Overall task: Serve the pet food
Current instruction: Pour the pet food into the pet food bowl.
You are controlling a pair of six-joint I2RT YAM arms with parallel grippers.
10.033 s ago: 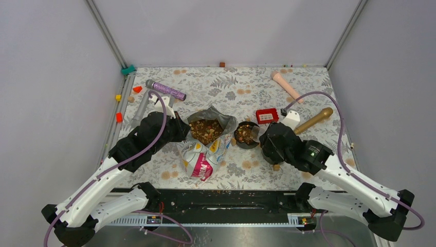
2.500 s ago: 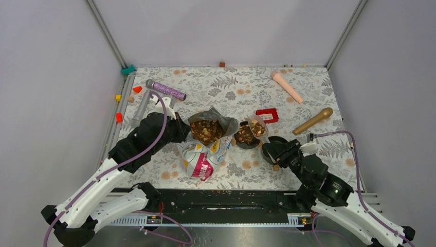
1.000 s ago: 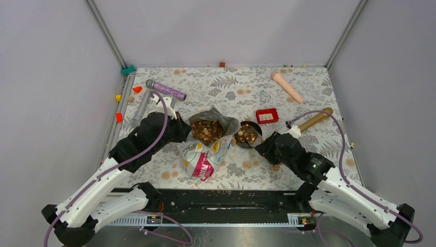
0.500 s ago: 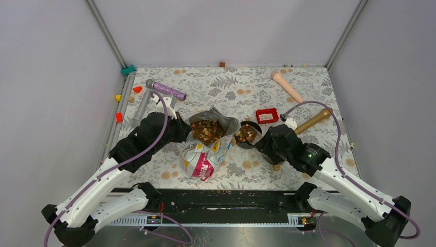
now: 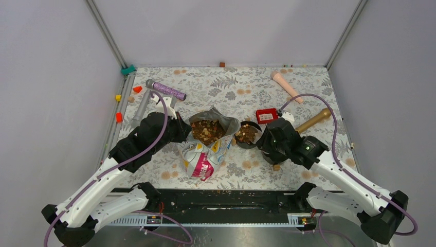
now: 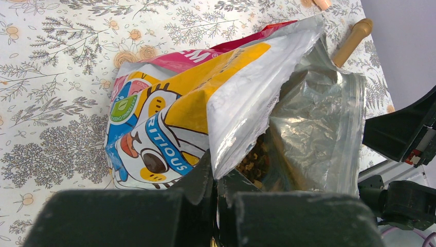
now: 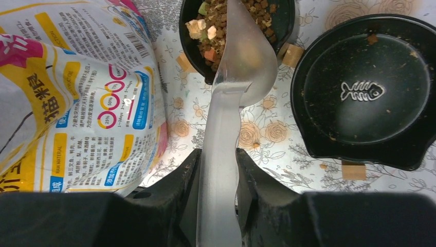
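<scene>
The left gripper (image 6: 216, 175) has its jaws pinched tight on the torn silver lip of the yellow, white and pink foil bag printed with a cartoon cat (image 6: 169, 113). The bag lies on the floral-patterned desk (image 5: 241, 92), its mouth open toward 12 o'clock in the top view. Small brown, tan and reddish dry kibble pieces (image 5: 205, 131) fill that mouth, and more are heaped in the small round black bowl (image 7: 187, 13) just beside the bag at its 3 o'clock. The right gripper (image 7: 218, 170) has its jaws closed around the handle of a clear plastic scoop (image 7: 241, 56), whose end reaches over the bowl's near rim onto the kibble. In the right wrist view a wider black dish with a white fishbone emblem (image 7: 360, 134) sits just beside the bowl at its 4 o'clock. From above, a red rectangular box (image 5: 267, 116) lies at the bowl's 1 o'clock.
</scene>
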